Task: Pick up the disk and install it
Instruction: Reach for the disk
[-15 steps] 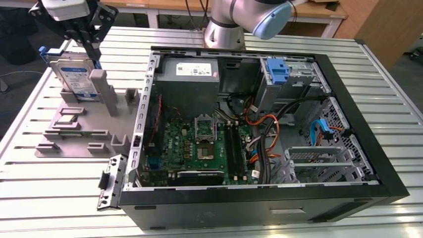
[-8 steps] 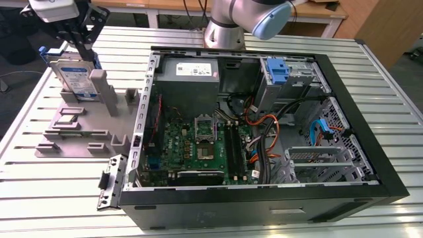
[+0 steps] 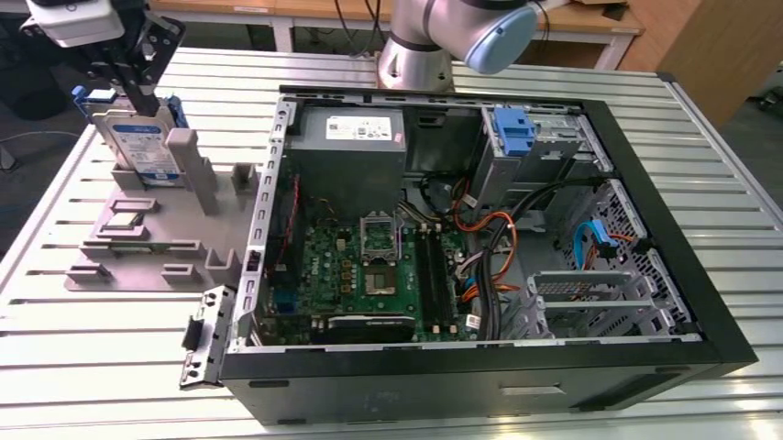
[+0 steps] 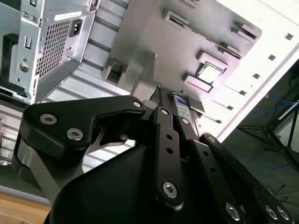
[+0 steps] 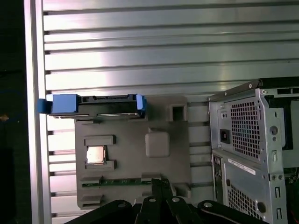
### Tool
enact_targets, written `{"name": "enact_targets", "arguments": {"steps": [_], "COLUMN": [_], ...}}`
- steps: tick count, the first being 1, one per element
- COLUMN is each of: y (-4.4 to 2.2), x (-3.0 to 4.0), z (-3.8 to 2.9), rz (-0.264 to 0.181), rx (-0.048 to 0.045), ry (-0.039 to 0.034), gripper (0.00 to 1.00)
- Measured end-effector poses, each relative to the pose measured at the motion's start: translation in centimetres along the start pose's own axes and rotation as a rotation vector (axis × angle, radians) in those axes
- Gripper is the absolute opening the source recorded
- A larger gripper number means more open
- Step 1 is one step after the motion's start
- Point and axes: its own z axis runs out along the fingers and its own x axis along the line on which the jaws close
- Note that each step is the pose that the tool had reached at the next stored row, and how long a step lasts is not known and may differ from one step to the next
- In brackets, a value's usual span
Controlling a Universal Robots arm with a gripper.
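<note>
The disk (image 3: 137, 148) is silver metal edged in blue plastic; the fixture (image 3: 137, 266) matt grey plastic; the table (image 3: 73, 367) ribbed, shiny bare metal.

A slatted metal table (image 3: 710, 165) stands before a wooden bench (image 3: 588, 20), beside dark floor (image 3: 25, 183).

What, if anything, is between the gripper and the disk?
Nothing visible. In the exterior view the gripper hangs directly over the top edge of the disk, which stands upright in the grey holder, with nothing between them.
</note>
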Motion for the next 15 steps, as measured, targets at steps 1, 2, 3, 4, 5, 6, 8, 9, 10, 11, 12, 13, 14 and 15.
{"name": "enact_targets", "arguments": {"steps": [1, 2, 3, 4, 5, 6, 8, 9, 10, 11, 12, 13, 14, 15], "y": [0.01, 0.03, 0.05, 0.07, 0.10, 0.12, 0.18, 0.22, 0.26, 0.31, 0.36, 0.42, 0.46, 0.50], "x": [0.18, 0.36, 0.53, 0.69, 0.83, 0.96, 1.23, 1.36, 1.51, 1.67, 1.84, 2.03, 2.20, 2.36], "z": [0.06, 0.12, 0.19, 0.25, 0.32, 0.38, 0.49, 0.55, 0.60, 0.65, 0.71, 0.78, 0.83, 0.89], "rz": [0.000, 0.000, 0.000, 0.000, 0.000, 0.000, 0.000, 0.000, 0.000, 0.000, 0.000, 0.000, 0.000, 0.000], "rx": [0.0001, 0.0001, 0.0001, 0.0000, -0.0001, -0.0001, 0.0000, 0.0000, 0.0000, 0.0001, 0.0001, 0.0001, 0.0000, 0.0000], "ry": [0.0001, 0.0001, 0.0001, 0.0000, -0.0001, -0.0001, 0.0000, 0.0000, 0.0000, 0.0001, 0.0001, 0.0001, 0.0000, 0.0001], "gripper": [0.11, 0.11, 0.11, 0.11, 0.11, 0.11, 0.11, 0.11, 0.11, 0.11, 0.11, 0.11, 0.11, 0.11]}}
